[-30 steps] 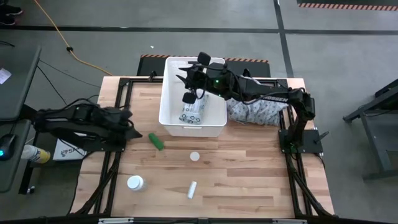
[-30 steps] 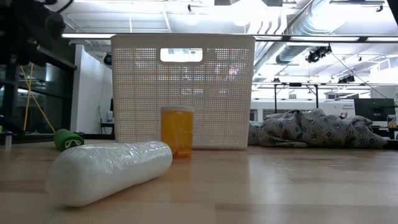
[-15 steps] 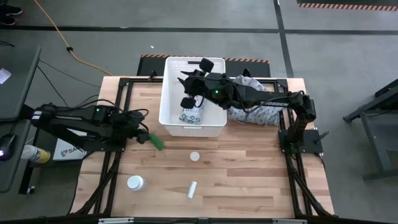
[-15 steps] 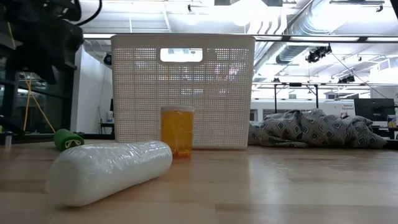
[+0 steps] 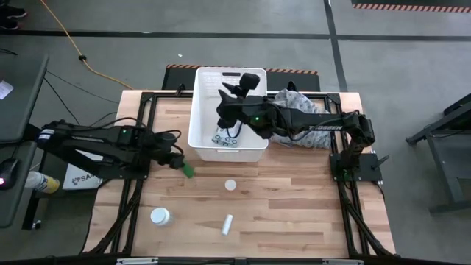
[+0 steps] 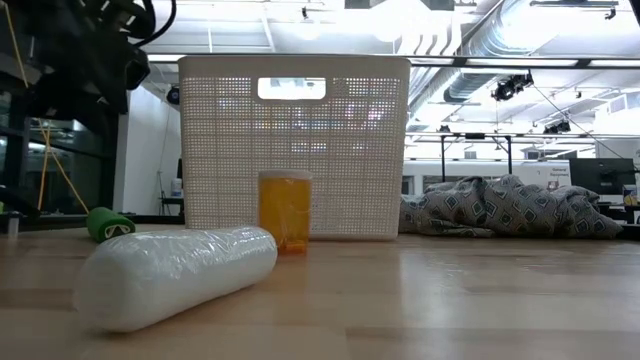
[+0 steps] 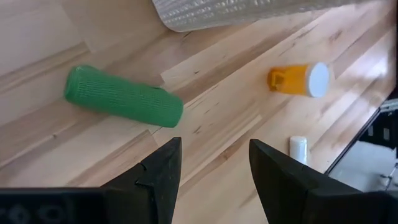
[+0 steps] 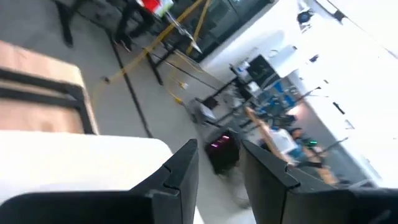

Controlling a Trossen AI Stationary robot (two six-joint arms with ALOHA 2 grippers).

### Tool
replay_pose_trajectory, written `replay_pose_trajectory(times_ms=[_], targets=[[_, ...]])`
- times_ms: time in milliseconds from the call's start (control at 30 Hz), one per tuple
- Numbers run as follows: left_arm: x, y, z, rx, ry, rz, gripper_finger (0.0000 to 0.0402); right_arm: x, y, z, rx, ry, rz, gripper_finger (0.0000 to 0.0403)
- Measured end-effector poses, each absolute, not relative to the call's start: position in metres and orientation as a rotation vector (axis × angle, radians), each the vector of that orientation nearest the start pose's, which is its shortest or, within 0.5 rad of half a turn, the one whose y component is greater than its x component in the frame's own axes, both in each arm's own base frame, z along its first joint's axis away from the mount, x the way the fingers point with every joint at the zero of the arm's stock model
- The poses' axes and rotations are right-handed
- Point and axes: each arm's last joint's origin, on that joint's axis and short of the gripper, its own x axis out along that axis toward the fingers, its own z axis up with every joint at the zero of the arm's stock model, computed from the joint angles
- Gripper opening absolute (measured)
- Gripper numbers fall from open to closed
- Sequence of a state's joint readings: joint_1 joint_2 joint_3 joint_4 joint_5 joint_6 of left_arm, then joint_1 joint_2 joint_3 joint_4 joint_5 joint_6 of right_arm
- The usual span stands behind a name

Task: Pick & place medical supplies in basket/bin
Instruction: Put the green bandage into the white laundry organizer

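The left gripper (image 7: 211, 180), fingers apart, is hovering beside the green mesh-textured cylinder (image 7: 123, 97) lying near the bench's left edge; it should straddle the cylinder's middle squarely before closing, while the right gripper (image 5: 229, 90), fingers parted, is waiting over the white lattice plastic bin (image 5: 200, 110).

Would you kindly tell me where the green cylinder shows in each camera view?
High view: green cylinder lies left of centre, by the left pincer.
Low view: far left, on the table.
Left wrist view: upper left.
Right wrist view: not visible.
Shared landmark: the white bin.
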State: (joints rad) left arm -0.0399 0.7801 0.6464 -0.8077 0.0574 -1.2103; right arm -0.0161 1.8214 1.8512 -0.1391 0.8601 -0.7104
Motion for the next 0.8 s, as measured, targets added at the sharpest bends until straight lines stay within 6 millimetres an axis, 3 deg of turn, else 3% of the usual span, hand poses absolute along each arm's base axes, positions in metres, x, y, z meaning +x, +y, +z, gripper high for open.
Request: replay_pose_trajectory(times_ms=[300, 800], targets=[[0.141, -0.007, 0.236, -1.219, 0.852, 0.577, 0.0221, 0.401, -0.042, 0.43, -0.837, 0.502, -0.898, 0.0108], [0.138, -0.008, 0.231, -1.239, 0.896, 0.671, 0.0221, 0.347, -0.066, 0.481, -0.757, 0.406, -1.025, 0.0108]])
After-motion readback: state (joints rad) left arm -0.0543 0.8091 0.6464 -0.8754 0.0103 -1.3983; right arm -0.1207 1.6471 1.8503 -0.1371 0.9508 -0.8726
